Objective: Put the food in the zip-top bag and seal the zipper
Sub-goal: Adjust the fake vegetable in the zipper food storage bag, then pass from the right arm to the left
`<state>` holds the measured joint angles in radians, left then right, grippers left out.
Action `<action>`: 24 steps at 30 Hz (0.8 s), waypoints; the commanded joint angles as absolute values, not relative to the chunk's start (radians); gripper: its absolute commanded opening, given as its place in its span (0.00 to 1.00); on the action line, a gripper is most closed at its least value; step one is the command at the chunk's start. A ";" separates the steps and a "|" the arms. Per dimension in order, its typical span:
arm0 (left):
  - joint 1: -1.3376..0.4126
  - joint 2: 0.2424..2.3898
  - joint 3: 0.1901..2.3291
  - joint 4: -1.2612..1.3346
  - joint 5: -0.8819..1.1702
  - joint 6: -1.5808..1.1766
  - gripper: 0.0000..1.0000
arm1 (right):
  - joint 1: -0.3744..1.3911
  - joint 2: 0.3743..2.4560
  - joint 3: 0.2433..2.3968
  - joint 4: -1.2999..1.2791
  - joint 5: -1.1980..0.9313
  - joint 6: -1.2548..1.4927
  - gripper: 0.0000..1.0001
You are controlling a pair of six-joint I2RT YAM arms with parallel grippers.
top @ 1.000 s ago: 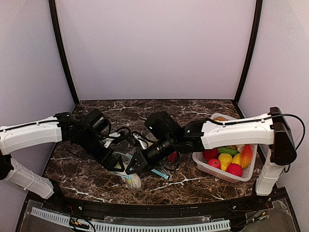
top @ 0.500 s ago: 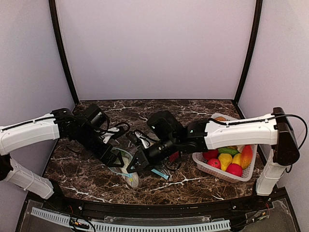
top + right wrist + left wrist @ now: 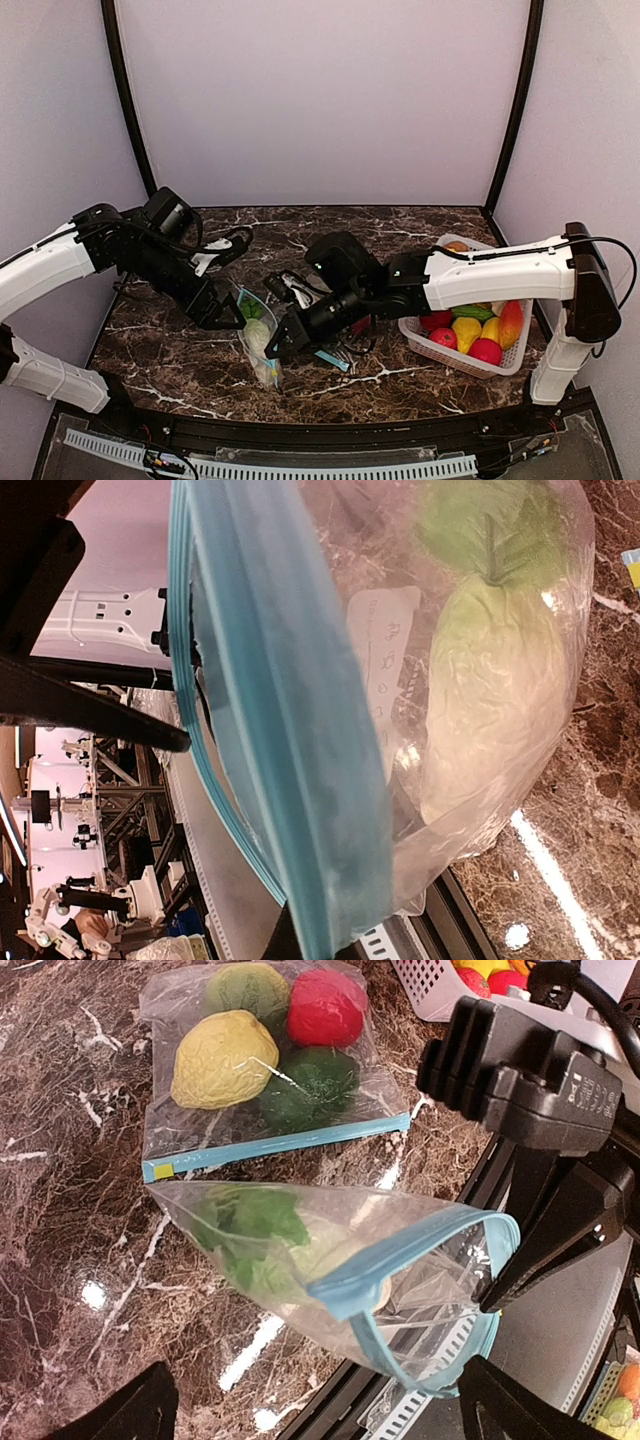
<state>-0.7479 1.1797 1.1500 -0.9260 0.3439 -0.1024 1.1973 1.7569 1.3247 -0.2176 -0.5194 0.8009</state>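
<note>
Two arms reach over the dark marble table (image 3: pixel 180 370), and the change is on the left. A second ago both grippers crowded the bag's mouth. Now the left arm has drawn back toward 10 o'clock of it, and the left gripper (image 3: pixel 325 1405) stands wide with nothing between its fingers. The right gripper (image 3: pixel 278 343) is clamped on the blue zipper (image 3: pixel 400 1255), so the open bag (image 3: pixel 258 345) hangs from it alone and stands taller than before.

At 3 o'clock, well apart, the white basket (image 3: pixel 425 345) holds the remaining food (image 3: pixel 466 332) in red, yellow, green and orange. Nearer, also toward 3 o'clock, a sealed bag (image 3: pixel 260 1070) lies flat with yellow, red and green pieces inside. The open bag holds a green-and-white toy vegetable (image 3: pixel 480 680).

I judge this bag loaded but gaping, so sealing is not yet done.

A white slip (image 3: pixel 385 660) inside the bag carries faint lines, too blurred to read. The small white print (image 3: pixel 583 1085) on the right gripper's body is also illegible.
</note>
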 commanded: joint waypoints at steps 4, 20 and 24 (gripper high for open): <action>-0.715 1.215 1.228 -0.981 0.359 -0.011 0.99 | 1.196 1.746 1.327 -0.207 -0.550 0.773 0.00; -0.707 1.291 1.293 -0.934 0.395 0.046 0.63 | 1.214 1.762 1.347 -0.222 -0.574 0.750 0.00; -0.707 1.289 1.291 -0.926 0.401 0.051 0.57 | 1.218 1.763 1.350 -0.222 -0.580 0.745 0.00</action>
<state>-0.7151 1.2980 1.2736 -0.9318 0.3847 0.0349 1.2072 1.7573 1.3258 -0.2329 -0.5629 0.7631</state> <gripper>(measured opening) 0.589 0.005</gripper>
